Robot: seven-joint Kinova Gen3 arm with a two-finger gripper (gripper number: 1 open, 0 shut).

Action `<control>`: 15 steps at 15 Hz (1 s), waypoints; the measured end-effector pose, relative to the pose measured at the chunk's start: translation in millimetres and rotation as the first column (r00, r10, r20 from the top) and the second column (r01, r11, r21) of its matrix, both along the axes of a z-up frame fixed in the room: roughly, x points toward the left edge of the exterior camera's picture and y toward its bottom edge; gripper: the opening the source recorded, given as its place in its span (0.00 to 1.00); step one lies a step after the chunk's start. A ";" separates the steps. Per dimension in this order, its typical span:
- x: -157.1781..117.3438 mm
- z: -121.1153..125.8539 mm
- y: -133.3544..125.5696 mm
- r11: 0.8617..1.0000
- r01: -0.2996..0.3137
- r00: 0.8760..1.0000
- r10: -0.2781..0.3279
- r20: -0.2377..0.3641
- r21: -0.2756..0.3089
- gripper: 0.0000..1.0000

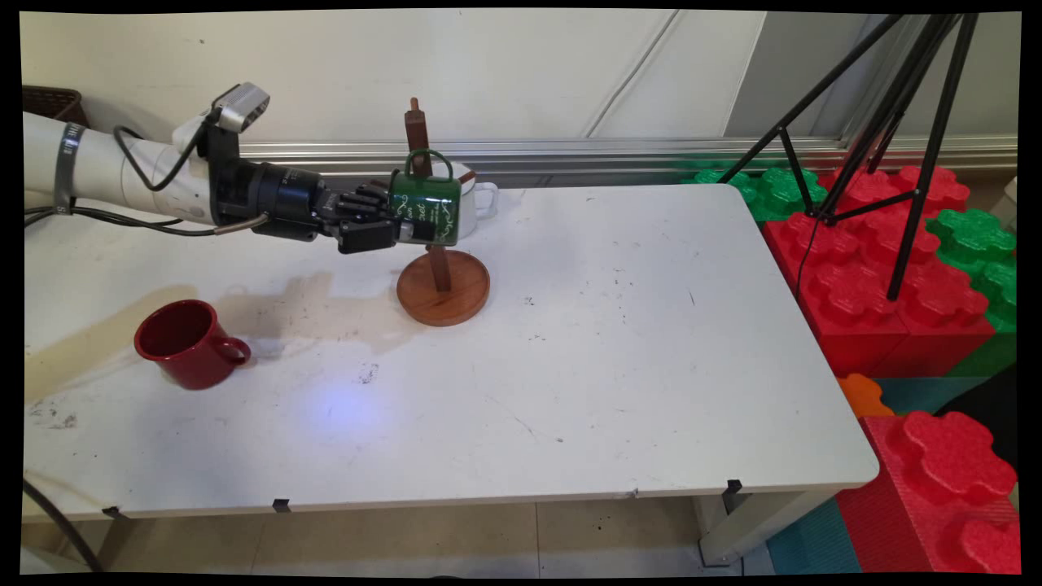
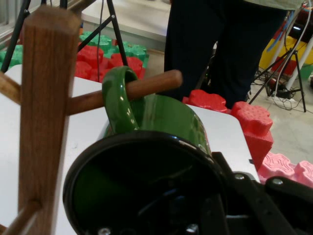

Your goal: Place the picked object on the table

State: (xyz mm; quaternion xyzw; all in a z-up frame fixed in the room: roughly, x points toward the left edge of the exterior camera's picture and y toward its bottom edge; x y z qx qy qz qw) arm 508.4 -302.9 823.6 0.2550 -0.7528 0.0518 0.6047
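My gripper (image 1: 400,221) reaches in from the left, held level, and is shut on the rim of a green mug (image 1: 426,208) with white lettering. The mug lies on its side in the air beside the wooden mug tree (image 1: 444,295). In the hand view the green mug (image 2: 161,117) opens toward the camera, and its handle (image 2: 120,100) is looped over a wooden peg (image 2: 146,86) that sticks out of the tree's post (image 2: 46,122). The gripper (image 2: 215,196) clamps the mug's rim at the lower right. A white mug (image 1: 477,200) hangs on the tree's far side.
A red mug (image 1: 187,343) stands upright on the table's left front part. A black tripod (image 1: 895,122) and red and green foam blocks (image 1: 879,277) are beyond the table's right edge. A person's dark trouser legs (image 2: 220,44) show past the table.
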 end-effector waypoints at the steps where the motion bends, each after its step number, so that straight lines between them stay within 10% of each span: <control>1: -0.5 1.9 2.4 1.000 0.007 1.000 -0.007 -0.002 -0.002 0.00; 15: 5.5 25.4 32.1 0.997 0.077 0.997 -0.077 0.001 -0.025 0.00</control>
